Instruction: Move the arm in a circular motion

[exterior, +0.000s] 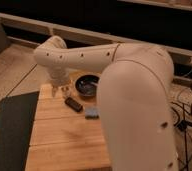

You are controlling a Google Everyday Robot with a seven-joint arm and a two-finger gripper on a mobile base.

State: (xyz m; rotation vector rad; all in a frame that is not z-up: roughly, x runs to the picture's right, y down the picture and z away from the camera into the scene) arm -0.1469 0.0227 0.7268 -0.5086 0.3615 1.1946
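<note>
The arm (134,100) is cream-white, thick and rounded, with small dark screw holes. It fills the right side of the camera view and reaches left across the far end of a wooden table (64,145). At its bulbous joint (51,52) it bends downward. The gripper (60,89) hangs below that joint, high above the table's far left corner, to the left of a dark bowl (86,84). The gripper holds nothing that I can see.
A dark bar-shaped object (73,104) and a small blue sponge-like block (91,112) lie on the table near the bowl. A dark mat (11,130) lies on the floor to the left of the table. Cables (186,107) lie on the floor at the right.
</note>
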